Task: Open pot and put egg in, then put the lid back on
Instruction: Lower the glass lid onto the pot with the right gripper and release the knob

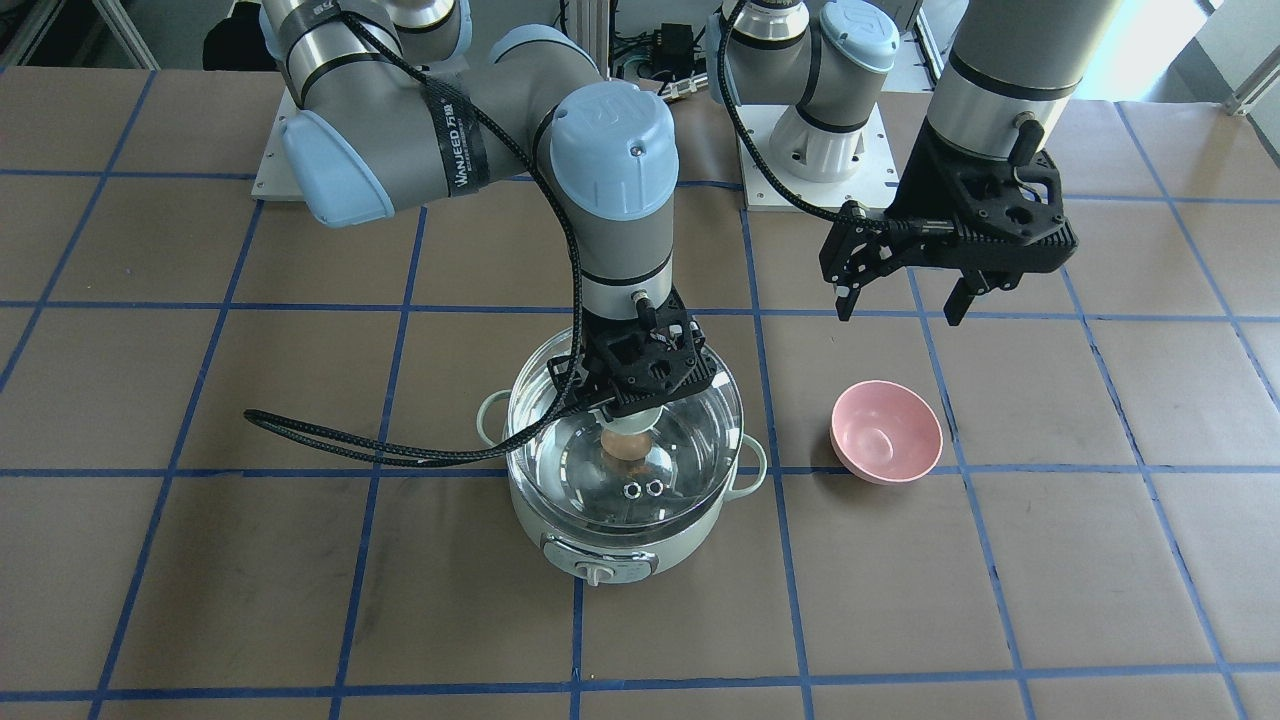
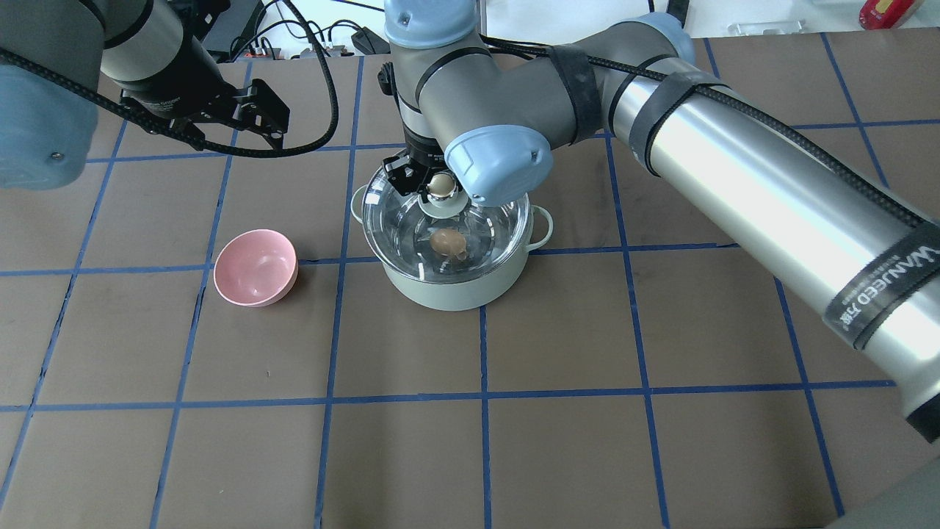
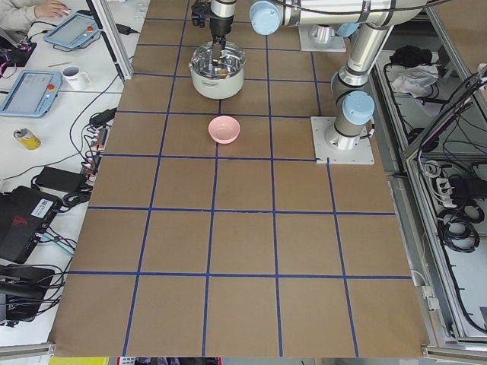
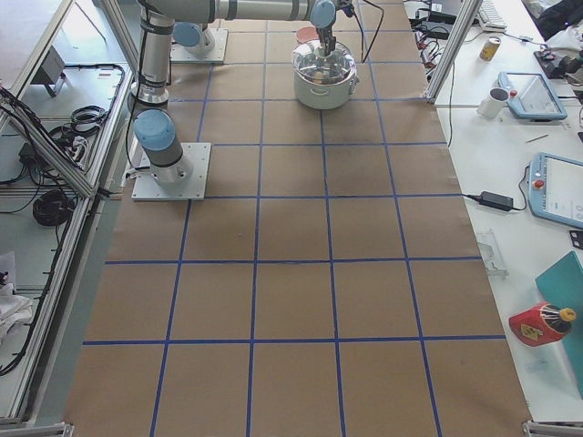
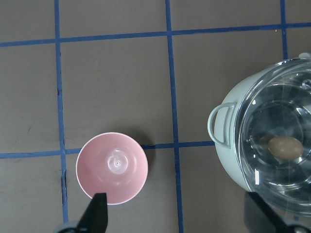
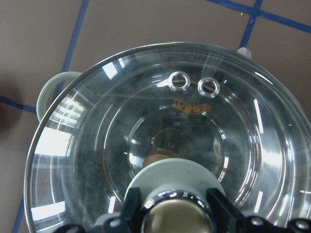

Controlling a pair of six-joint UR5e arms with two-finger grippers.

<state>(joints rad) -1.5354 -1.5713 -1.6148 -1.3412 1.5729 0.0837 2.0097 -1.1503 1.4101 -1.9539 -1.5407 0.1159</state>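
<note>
- We see the pot (image 2: 440,290) standing on the table (image 1: 300,620), with its dial (image 1: 597,572) facing away from the robot's base.
- The lid (image 1: 690,450) covers the pot's mouth. We cannot tell whether it sits fully on the rim or hangs just above it.
- The egg (image 2: 446,241) lies inside the pot, near the middle of the steel floor, and shows through the glass.
- The right gripper (image 1: 632,415) points straight down at the lid's centre and is clamped on the knob (image 6: 175,216). In the right wrist view we see its fingers (image 6: 132,208) pressed against the knob from either side.
- The lid's two vent rings (image 6: 193,83) lie on the side toward the dial.
- The left gripper (image 1: 900,305) hangs in the air with its jaws spread wide and nothing between them, well apart from the pot.
- A pink bowl (image 1: 885,430) stands upright on the table near the pot, on the robot's left of it, not touching it. In the left wrist view we see it below the left gripper, next to one fingertip.
</note>
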